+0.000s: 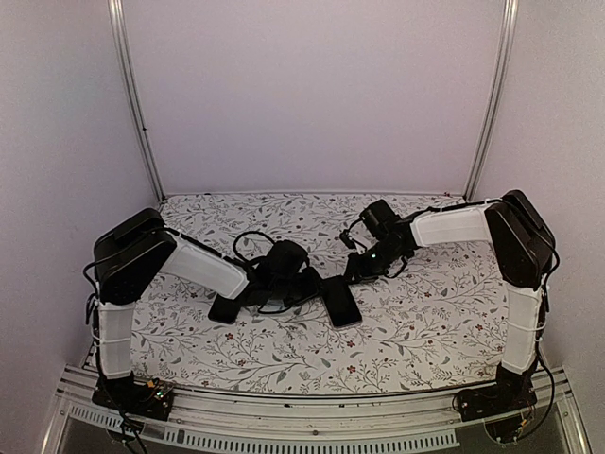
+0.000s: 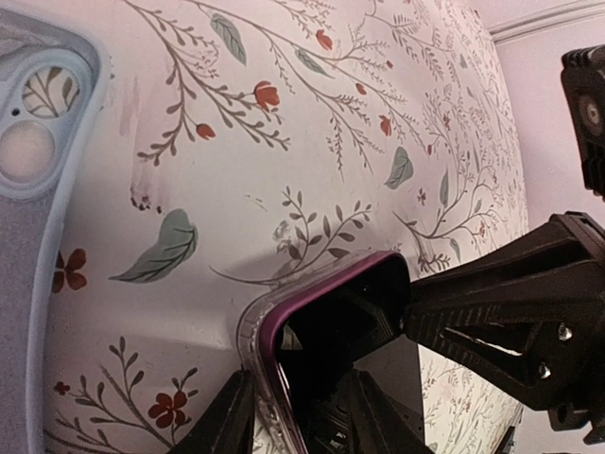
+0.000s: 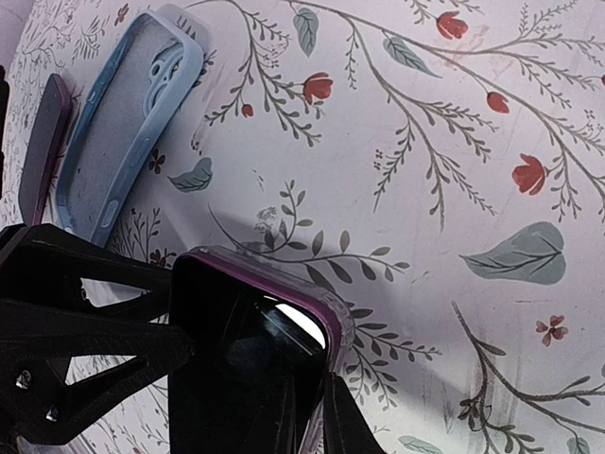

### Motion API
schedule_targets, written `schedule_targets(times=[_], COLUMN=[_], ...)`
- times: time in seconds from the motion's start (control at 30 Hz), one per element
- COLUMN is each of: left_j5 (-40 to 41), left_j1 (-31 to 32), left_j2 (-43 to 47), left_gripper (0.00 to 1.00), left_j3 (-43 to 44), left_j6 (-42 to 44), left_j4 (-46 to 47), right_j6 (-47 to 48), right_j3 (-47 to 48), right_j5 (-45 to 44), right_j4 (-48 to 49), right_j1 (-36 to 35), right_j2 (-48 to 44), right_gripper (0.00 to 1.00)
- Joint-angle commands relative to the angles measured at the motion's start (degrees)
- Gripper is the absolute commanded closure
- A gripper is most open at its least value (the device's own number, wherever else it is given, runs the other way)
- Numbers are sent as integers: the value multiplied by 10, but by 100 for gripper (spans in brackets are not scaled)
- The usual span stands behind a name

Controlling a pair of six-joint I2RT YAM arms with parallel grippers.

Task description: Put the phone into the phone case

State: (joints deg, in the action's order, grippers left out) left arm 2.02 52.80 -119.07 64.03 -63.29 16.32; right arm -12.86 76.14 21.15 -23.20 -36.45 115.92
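Observation:
A black phone with a purple rim (image 2: pixel 340 322) sits inside a clear case (image 2: pixel 253 326). It also shows in the top view (image 1: pixel 342 306) and the right wrist view (image 3: pixel 246 350). My left gripper (image 2: pixel 298 411) is closing on one side edge of it, one finger outside the case and one on the screen. My right gripper (image 3: pixel 284 416) is shut on the same end from the other side, with one finger (image 3: pixel 342 421) against the case. In the top view the left gripper (image 1: pixel 310 280) and the right gripper (image 1: pixel 359 268) meet at the phone's far end.
A light blue phone case (image 3: pixel 132 123) lies open side up on the floral tablecloth (image 1: pixel 425 312), also in the left wrist view (image 2: pixel 28 189). A dark purple flat thing (image 3: pixel 43 142) lies beside it. A dark flat thing (image 1: pixel 224 307) lies below the left arm.

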Motion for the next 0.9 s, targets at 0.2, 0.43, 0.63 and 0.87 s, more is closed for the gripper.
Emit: schedule_targets(times=[0.2, 0.43, 0.63, 0.87], left_j5=[12, 11, 9, 15], left_j1=[-3, -2, -4, -3], left_j2=[8, 2, 1, 14], left_gripper=[66, 74, 74, 74], left_j3=[-7, 2, -2, -10], left_j6=[-15, -20, -30, -23], left_j4=[-66, -94, -99, -89], right_j6=[1, -10, -18, 0], right_j3=[-35, -52, -58, 9], right_j5=[-35, -69, -114, -143], right_j4=[-3, -17, -44, -106], right_j1=[-54, -69, -90, -91], right_j2=[-2, -14, -17, -73], right_gripper=[92, 90, 76, 62])
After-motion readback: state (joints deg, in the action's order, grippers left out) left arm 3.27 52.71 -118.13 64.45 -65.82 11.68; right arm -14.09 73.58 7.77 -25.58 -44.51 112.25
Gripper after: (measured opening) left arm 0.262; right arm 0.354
